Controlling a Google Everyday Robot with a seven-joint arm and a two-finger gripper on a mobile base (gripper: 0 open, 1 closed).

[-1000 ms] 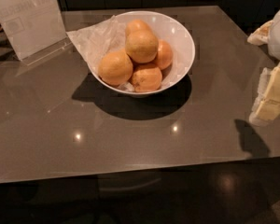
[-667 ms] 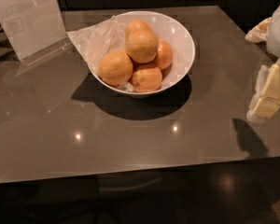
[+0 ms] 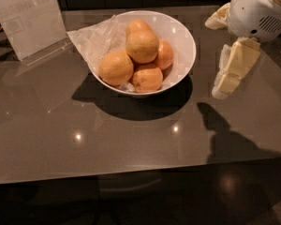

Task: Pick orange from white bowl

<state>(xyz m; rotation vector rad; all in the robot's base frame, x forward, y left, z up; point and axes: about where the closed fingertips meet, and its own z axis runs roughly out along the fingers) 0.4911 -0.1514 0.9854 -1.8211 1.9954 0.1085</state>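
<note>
The white bowl (image 3: 186, 37) stands on the dark table, a little behind its middle, lined with crinkled white paper (image 3: 96, 40) that sticks out on the left. Several oranges are piled in it. The largest pale orange (image 3: 142, 46) lies on top. Another pale one (image 3: 115, 68) lies at the left, one at the front (image 3: 147, 78), a redder one at the right (image 3: 165, 54), and one at the back (image 3: 138, 26). My gripper (image 3: 221, 89) hangs from the white arm (image 3: 262, 8) to the right of the bowl, above the table, touching nothing.
A clear sign holder (image 3: 28, 18) with a printed sheet stands at the back left of the glossy grey table (image 3: 84, 135). The table's front edge (image 3: 131, 172) runs across the lower view, with dark floor below. The gripper's shadow (image 3: 215, 121) lies on the table at the right.
The gripper and arm have moved left, closer to the bowl's right side. The bowl and oranges have not moved.
</note>
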